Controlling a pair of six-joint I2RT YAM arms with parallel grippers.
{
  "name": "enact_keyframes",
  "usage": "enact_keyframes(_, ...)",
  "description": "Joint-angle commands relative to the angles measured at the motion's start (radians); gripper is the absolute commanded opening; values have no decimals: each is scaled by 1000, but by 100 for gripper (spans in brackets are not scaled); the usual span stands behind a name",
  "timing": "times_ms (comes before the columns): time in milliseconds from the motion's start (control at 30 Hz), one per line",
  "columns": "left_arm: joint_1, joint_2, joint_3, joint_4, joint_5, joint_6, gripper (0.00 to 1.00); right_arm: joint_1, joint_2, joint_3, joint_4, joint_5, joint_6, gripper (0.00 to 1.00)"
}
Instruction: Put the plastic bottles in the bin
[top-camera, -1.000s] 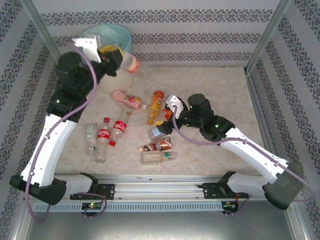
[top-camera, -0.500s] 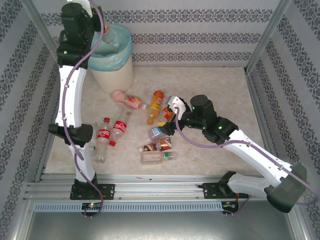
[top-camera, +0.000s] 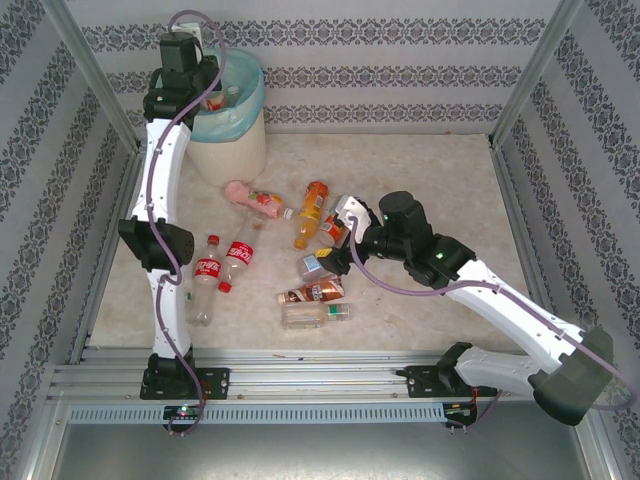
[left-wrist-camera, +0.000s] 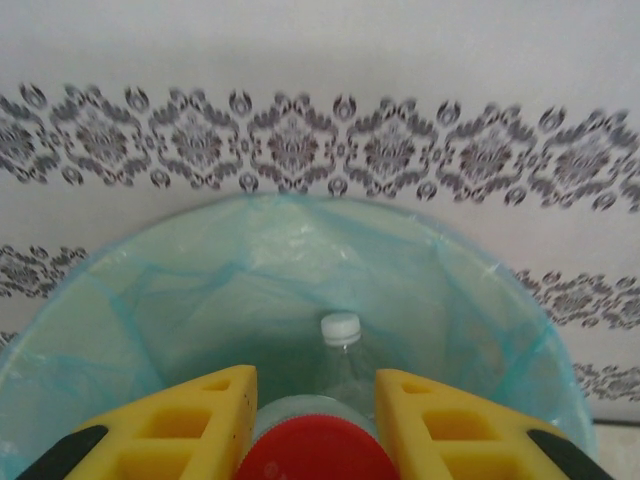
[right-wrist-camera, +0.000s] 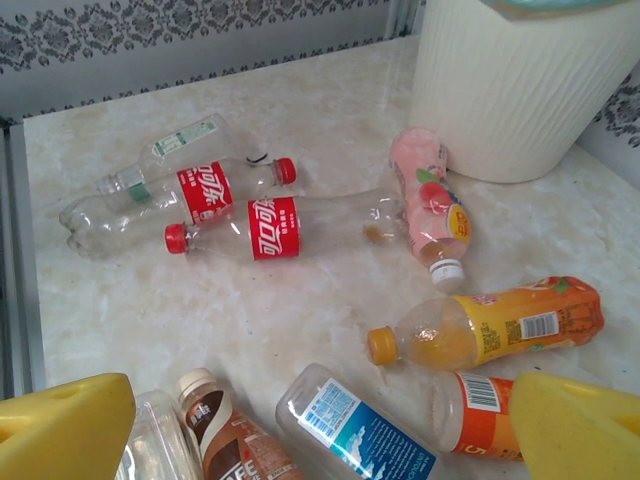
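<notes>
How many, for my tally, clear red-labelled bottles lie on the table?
2: one red-labelled bottle near the table's left, another red-labelled bottle beside it; others may be hidden.

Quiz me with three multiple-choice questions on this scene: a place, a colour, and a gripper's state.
1. The left gripper is: A) beside the table bottles; B) above the bin; C) at the right wall.
2. The clear bottle inside the bin has a cap that is: A) orange; B) blue; C) white.
3. The right gripper is: A) open, empty; B) shut on an orange bottle; C) shut on a pink bottle.
1 B, it holds a red-capped bottle over the liner. 2 C, the left wrist view shows white. 3 A, its fingers stand wide apart with nothing gripped.
</notes>
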Motion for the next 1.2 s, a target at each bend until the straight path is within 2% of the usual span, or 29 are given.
enact_keyframes(0,7,52,21,-85,-11,28,0,8,26,-13,19,-38,22,95)
enact_keyframes(400,47,214,24,-179,79,-13,1,79,144,34,-6,-13,16,94)
enact_keyframes(433,51,221,28,-179,88,-19,4,83,153,42,-9,-13,16,94)
enact_keyframes(467,51,225,31,-174,95,-24,12,89,163,51,-10,-11,16,94)
enact_keyframes(533,53,221,42,-164,117,-35,38,94,177,62,-13,-7,17,94)
enact_keyframes(633,63,183,57,-127,156,-86,44,105,193,76,-14,-5,19,93)
enact_keyframes(867,83,22,57,0,205,-172,48,116,217,90,-8,6,17,93)
enact_keyframes(1167,82,-90,55,5,259,-200,47,119,219,88,7,27,26,93)
